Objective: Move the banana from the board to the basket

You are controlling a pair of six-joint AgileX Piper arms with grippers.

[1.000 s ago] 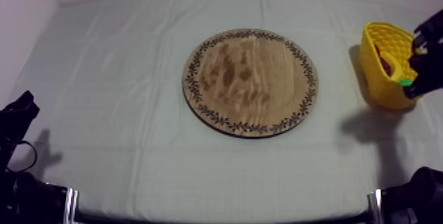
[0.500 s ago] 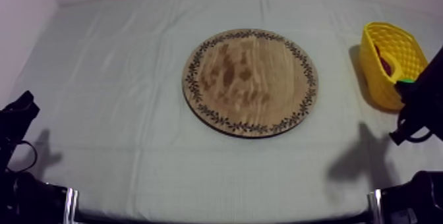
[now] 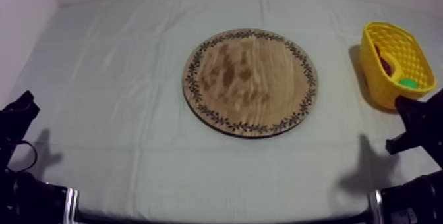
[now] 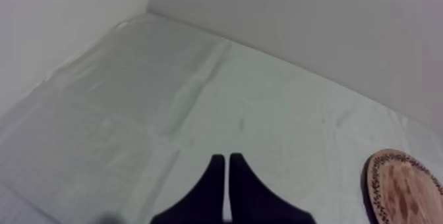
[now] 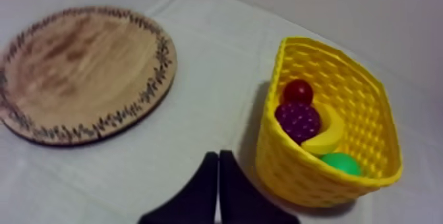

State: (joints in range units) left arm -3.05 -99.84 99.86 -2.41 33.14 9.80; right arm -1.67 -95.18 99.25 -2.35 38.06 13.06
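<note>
The round wooden board (image 3: 250,82) lies bare at the table's middle. The yellow basket (image 3: 374,75) stands at the far right. In the right wrist view the banana (image 5: 327,133) lies inside the basket (image 5: 296,174), beside a bunch of grapes (image 5: 298,120), a small red fruit (image 5: 297,92) and a green pear (image 5: 341,163). My right gripper (image 5: 218,167) is shut on nothing, its fingers a narrow wedge just short of the basket's near wall. From above, the right gripper (image 3: 410,118) hangs in front of the basket. My left gripper (image 4: 227,174) is shut, low at the left (image 3: 23,105).
The board's patterned rim (image 5: 151,75) lies left of the basket with a strip of cloth between them. In the left wrist view the board's edge (image 4: 402,190) shows far off across open cloth. A wall rises behind the table.
My right arm has drawn back from over the basket toward the table's front right. The fruit stays in the basket. The left arm has not moved.
</note>
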